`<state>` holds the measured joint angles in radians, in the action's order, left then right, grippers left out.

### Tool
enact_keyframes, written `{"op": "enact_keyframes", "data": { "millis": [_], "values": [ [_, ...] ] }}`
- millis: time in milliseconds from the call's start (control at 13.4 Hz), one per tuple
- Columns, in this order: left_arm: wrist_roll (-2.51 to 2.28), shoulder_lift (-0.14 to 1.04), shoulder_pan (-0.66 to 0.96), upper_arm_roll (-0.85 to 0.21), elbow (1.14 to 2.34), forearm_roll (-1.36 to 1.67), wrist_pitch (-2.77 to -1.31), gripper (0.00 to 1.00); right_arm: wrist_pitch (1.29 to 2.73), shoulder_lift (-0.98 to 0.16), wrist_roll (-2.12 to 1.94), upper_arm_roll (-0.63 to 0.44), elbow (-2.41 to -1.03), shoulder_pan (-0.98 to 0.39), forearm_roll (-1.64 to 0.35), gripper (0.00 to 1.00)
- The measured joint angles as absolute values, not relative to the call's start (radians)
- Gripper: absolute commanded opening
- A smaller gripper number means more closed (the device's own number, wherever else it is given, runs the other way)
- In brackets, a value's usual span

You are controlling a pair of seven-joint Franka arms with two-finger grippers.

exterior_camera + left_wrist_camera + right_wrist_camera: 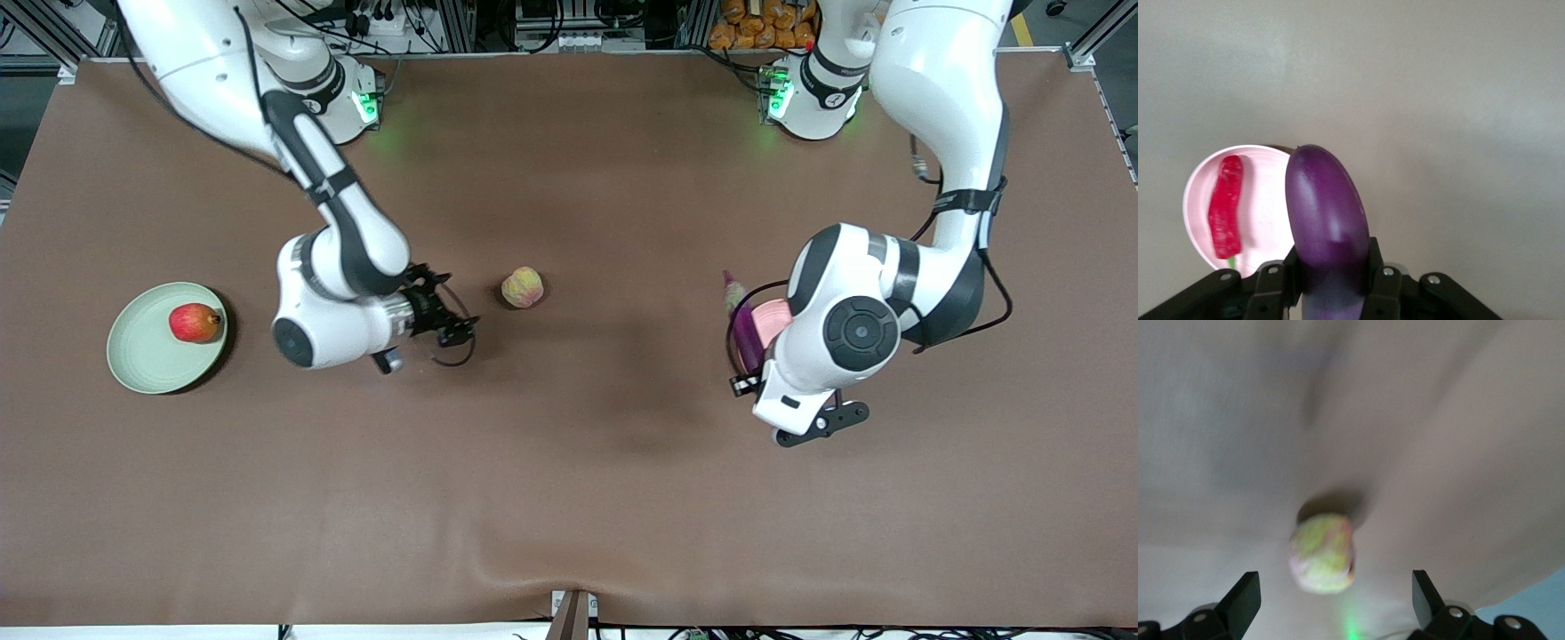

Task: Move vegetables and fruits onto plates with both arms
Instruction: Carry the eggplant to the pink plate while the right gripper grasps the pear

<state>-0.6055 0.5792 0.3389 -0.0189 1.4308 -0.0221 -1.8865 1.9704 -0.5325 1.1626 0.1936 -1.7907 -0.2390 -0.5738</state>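
At the right of the front view, the left gripper (1335, 283) is clenched on the purple eggplant (1327, 220), holding it over the pink plate (1268, 200), where the red chili pepper (1227, 207) already lies. Left of centre, the right gripper (442, 313) hangs with jaws spread wide and empty, just beside the yellow-green fruit (522, 287) at mid-frame on the table (569, 489). Far left, the red fruit (194, 323) sits on the green plate (142, 356), so about half the job looks done: the eggplant awaits release and the pale fruit awaits picking.
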Motion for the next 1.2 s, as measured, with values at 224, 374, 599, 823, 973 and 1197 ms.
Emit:
{"op": "enact_keyframes", "data": {
  "millis": [224,374,599,823,973,1197],
  "values": [
    [-0.487,0.532,0.342,-0.023,1.561,-0.068,-1.959,0.0,2.087,-0.533,1.21,0.227,-1.811,-0.293,-0.569,1.0],
    [-0.46,0.518,0.338,-0.024,1.635,-0.102,-2.04,0.0,2.109,-0.543,1.21,0.227,-1.827,-0.315,-0.556,1.0],
    [-0.453,0.517,0.33,-0.023,1.722,-0.11,-2.141,0.0,2.169,-0.571,1.21,0.227,-1.829,-0.328,-0.545,1.0],
    [-0.453,0.54,0.328,-0.019,1.762,-0.11,-2.171,0.0,2.21,-0.599,1.209,0.228,-1.83,-0.346,-0.534,1.0],
    [-0.453,0.561,0.32,-0.018,1.763,-0.113,-2.181,0.0,2.215,-0.609,1.209,0.228,-1.833,-0.354,-0.503,0.94],
    [-0.453,0.574,0.306,-0.018,1.763,-0.155,-2.185,0.0,2.261,-0.61,1.21,0.228,-1.841,-0.374,-0.492,0.76]
  ]
}}
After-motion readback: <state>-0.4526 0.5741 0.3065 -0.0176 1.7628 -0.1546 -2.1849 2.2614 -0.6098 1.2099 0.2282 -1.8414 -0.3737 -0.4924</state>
